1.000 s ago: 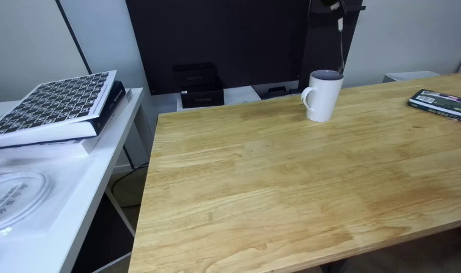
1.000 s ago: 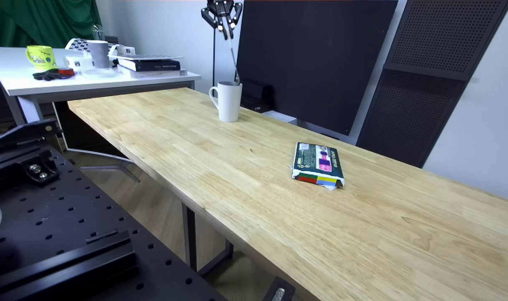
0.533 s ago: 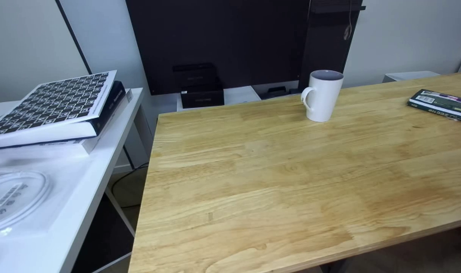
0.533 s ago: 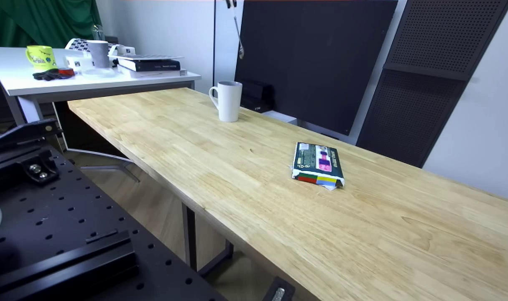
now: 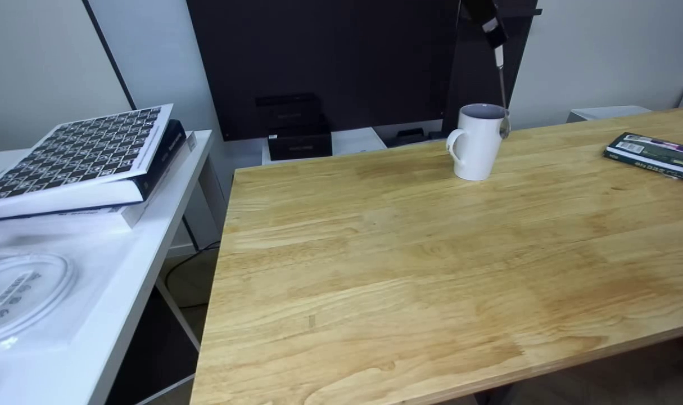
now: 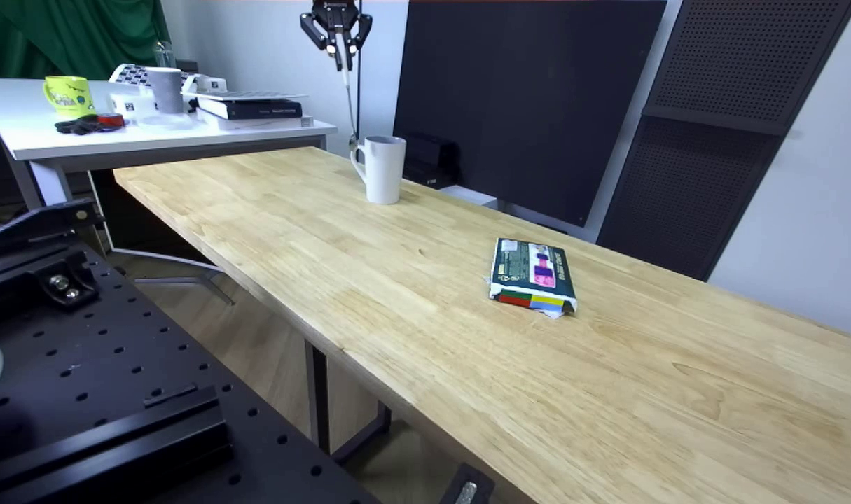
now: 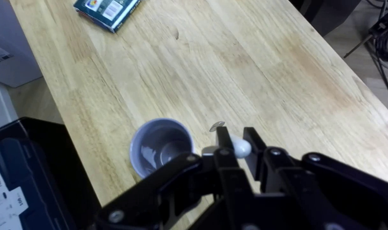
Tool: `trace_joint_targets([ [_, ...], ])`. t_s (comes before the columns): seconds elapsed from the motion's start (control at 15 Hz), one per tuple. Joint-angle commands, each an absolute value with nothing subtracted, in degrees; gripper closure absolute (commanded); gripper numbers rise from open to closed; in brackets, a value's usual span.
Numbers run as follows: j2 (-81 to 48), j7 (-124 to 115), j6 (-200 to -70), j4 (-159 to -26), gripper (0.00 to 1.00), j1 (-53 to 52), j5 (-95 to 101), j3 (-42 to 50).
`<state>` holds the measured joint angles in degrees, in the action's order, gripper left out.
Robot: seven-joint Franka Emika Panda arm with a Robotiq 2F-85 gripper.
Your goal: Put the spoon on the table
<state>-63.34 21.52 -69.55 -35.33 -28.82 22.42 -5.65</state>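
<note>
One gripped spoon (image 5: 502, 84), lower than before, beside mug (image 5: 478, 149)

In an exterior view, the table (image 6: 397, 280), pale planked wood, runs from ten to four o'clock. Above it the slender spoon (image 5: 500, 63), white-handled, metal-bowled, hangs nearly upright, handle toward twelve, bowl toward six.
</note>
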Motion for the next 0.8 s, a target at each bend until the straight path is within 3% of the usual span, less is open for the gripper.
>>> trace_joint_targets([
  [0.0, -64.6, 24.1, -73.3, -35.7, 0.96, -28.9, 21.1, -7.7],
  [0.73, -69.4, 29.0, -78.8, -35.0, 0.96, -28.5, 18.6, -9.3],
])
